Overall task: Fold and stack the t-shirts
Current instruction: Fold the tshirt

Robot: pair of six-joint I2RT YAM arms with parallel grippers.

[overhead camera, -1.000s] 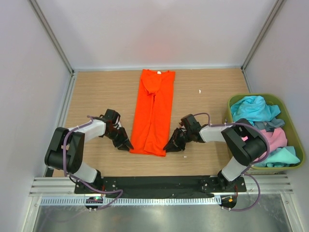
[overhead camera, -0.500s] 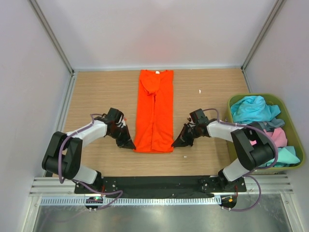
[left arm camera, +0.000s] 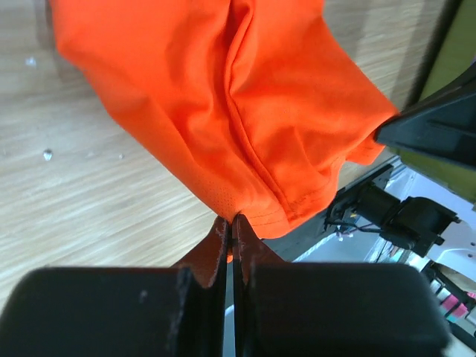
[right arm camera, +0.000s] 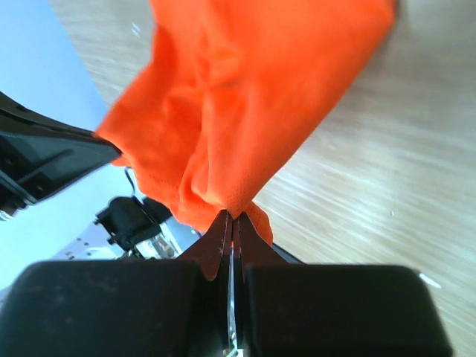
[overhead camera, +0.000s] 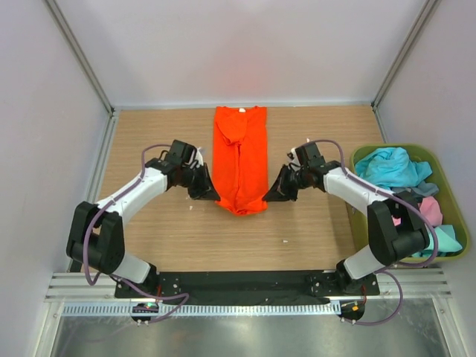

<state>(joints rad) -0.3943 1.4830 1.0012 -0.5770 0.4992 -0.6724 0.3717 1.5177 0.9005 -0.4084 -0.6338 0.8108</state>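
Both grippers have gone forward, away from their bases, dragging the near hem of the bright orange short-sleeved cloth t-shirt [overhead camera: 239,152] with them, so the strip reads shorter than a second ago. It lies mid-table on the light wooden tabletop [overhead camera: 149,141], folded into a narrow strip with its long axis running from the arms to the far wall, collar at the far edge. Left gripper [left arm camera: 232,223] is pinched tight on the hem's left corner, right gripper [right arm camera: 231,217] on the right corner. Hem looks raised, cloth bunched and creased. Collar lies straight ahead of both, neither arm nearer; likely hem goes onto the middle of the strip. Heap of turquoise, pink and grey t-shirts [overhead camera: 390,169] sits in the olive-green plastic bin [overhead camera: 448,165], far right.
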